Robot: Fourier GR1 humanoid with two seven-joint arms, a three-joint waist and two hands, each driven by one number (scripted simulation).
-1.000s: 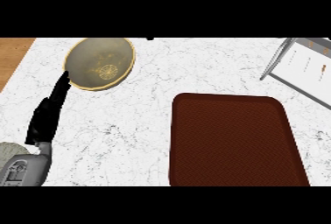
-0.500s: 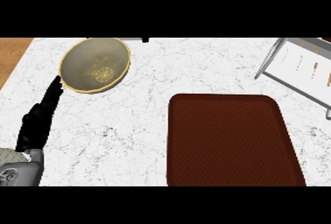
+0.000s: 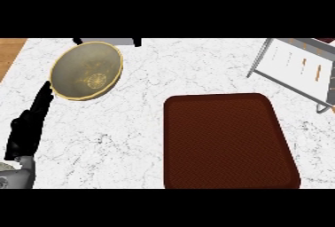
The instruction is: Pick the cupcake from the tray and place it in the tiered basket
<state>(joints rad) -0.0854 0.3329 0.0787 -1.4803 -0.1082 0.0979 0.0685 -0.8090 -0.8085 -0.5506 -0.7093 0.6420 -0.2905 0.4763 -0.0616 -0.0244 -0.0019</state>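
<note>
The left hand (image 3: 27, 128) shows at the view's left edge, rising from a grey forearm (image 3: 14, 177) cut off at the lower left corner. Its black fingers are straight and held together, pointing up and a little to the right, with the tips just below the bowl's (image 3: 87, 70) lower left rim. It holds nothing and lies over the bare counter (image 3: 118, 137). Whether it touches the surface cannot be told.

The right hand shows nowhere in the view.

No cupcake can be made out: the tray (image 3: 227, 141) shows only its own flat bed. The basket (image 3: 297, 71) is cut off by the view's right edge, so only part of it shows, and its tiers cannot be told apart. Small orange and brown marks on its pale panel are too small to identify. Two dark shapes at the counter's far edge, above the bowl, are cut off as well.

The counter is white marble with fine grey veins; a strip of wood shows at the upper left corner. The bowl is round, olive-grey, with a gold rim and a faint gold pattern near its middle. The tray is a dark reddish-brown rectangle with rounded corners, a raised lip and a finely woven texture. The basket has a grey metal frame around a white panel.
</note>
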